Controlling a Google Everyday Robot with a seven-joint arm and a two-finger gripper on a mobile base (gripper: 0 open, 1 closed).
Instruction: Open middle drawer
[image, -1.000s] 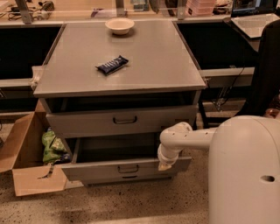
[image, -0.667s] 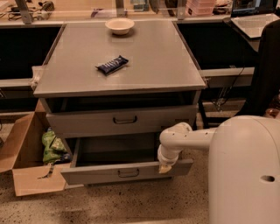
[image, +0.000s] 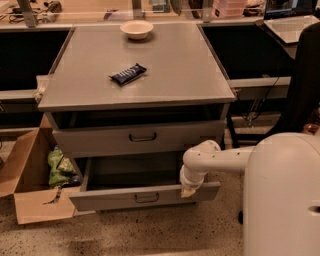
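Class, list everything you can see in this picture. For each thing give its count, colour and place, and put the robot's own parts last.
cabinet: one, grey, centre
bowl: one, cream, back of the cabinet top
snack bar: one, dark wrapper, middle of the cabinet top
upper drawer: one, grey, just under the top
middle drawer: one, grey, below it, standing open
cardboard box: one, brown, on the floor left of the cabinet
green bag: one, inside the box
robot body: one, white, lower right
arm: one, white, reaching left
gripper: one, pale, at the right end of the middle drawer's front
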